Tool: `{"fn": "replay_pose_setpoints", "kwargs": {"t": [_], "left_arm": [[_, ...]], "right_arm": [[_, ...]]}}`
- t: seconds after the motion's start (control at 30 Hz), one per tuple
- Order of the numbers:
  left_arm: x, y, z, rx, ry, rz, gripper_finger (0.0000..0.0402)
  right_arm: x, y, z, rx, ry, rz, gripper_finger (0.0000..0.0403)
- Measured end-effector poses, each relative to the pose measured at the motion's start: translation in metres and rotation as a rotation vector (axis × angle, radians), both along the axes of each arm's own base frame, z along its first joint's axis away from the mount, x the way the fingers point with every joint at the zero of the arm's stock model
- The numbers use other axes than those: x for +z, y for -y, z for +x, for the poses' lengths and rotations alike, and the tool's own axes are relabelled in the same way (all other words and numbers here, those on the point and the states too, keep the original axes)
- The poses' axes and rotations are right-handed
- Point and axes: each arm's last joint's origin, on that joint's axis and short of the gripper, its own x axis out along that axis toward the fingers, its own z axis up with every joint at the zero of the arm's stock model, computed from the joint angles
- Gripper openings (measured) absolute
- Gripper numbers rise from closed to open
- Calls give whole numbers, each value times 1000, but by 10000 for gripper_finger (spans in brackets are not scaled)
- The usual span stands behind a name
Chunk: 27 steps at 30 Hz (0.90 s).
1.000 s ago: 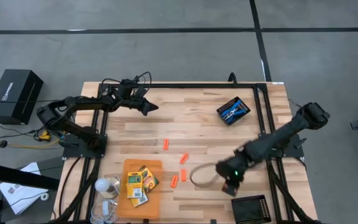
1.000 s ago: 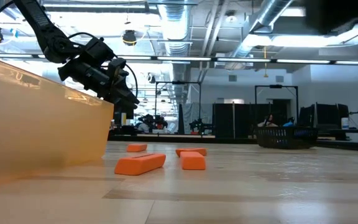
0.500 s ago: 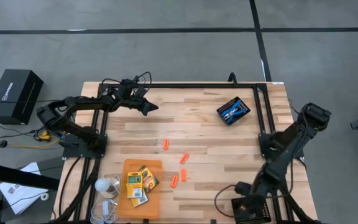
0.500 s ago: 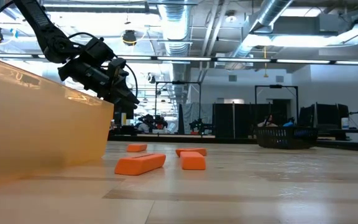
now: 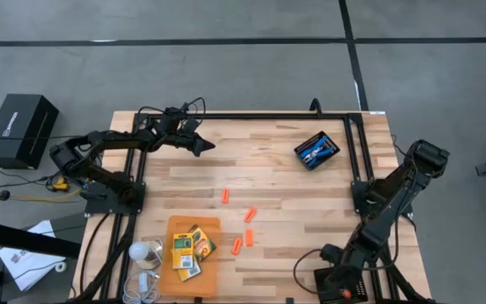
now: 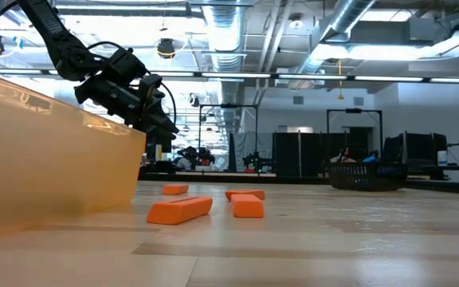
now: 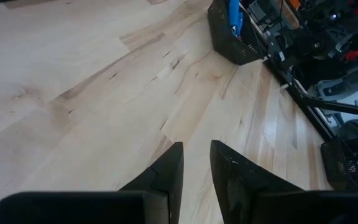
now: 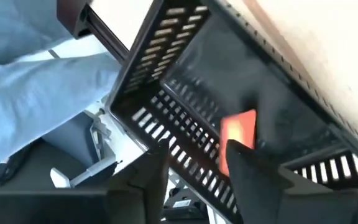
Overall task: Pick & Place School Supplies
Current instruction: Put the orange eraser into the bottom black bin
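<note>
You have one orange stick (image 8: 238,132) in the near-right black tray (image 5: 342,283); the right gripper (image 8: 194,165) hangs over it, fingers spread, pinching nothing; four sticks (image 5: 243,228) and the crayon boxes (image 5: 190,248) wait; the left gripper (image 7: 196,163) idles far left, slightly parted.

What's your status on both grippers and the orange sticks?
Right gripper open over the black slotted tray, short orange stick in the tray. Left gripper idle at the far edge. Four orange sticks remain on the table; nothing blocking.
</note>
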Motion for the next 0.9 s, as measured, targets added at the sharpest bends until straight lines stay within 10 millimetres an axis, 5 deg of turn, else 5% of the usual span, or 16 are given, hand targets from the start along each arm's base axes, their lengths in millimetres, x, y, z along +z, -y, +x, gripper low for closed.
{"fn": "replay_pose_setpoints", "kwargs": {"t": [0.23,0.4,0.67,0.9], "left_arm": [[1,0,0,0,7,6,76],[4,0,3,-32,52,25,76],[26,-1,13,-49,258,79,42],[30,0,15,-71,304,33,27]], "right_arm": [[10,1,2,-49,102,15,186],[39,24,9,-176,369,-65,152],[71,103,47,-347,674,-378,9],[78,187,94,-630,743,-482,74]]}}
